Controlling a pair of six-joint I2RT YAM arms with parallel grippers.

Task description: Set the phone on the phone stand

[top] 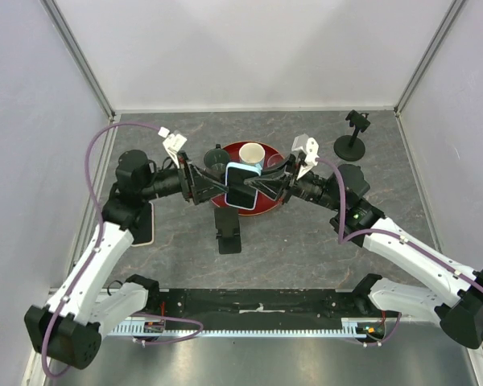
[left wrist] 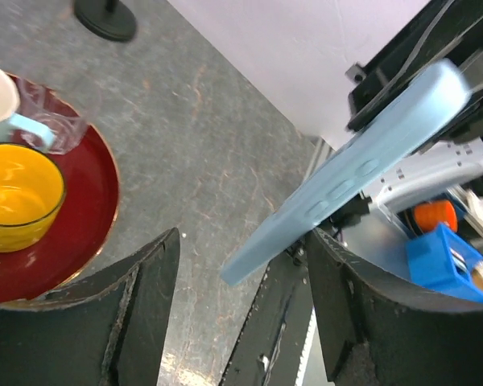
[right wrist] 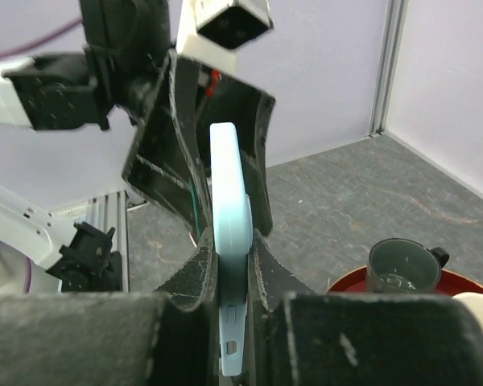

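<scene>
My right gripper (right wrist: 232, 256) is pinched tight on the phone (right wrist: 229, 181), holding it on edge in the air above the red plate (top: 267, 211).
My left gripper (left wrist: 241, 249) stands wide around the phone; I cannot tell whether it touches. The phone looks stiff, smooth-cased, probably slippery and breakable, so I judge the long side edges near the middle the best hold. The low black phone stand (top: 228, 233) sits on the table just nearer me.

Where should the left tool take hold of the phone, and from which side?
Grip the phone by its free end, across the flat faces, from the left: the right tool pinches the other end, and this thin end stands exposed.
</scene>
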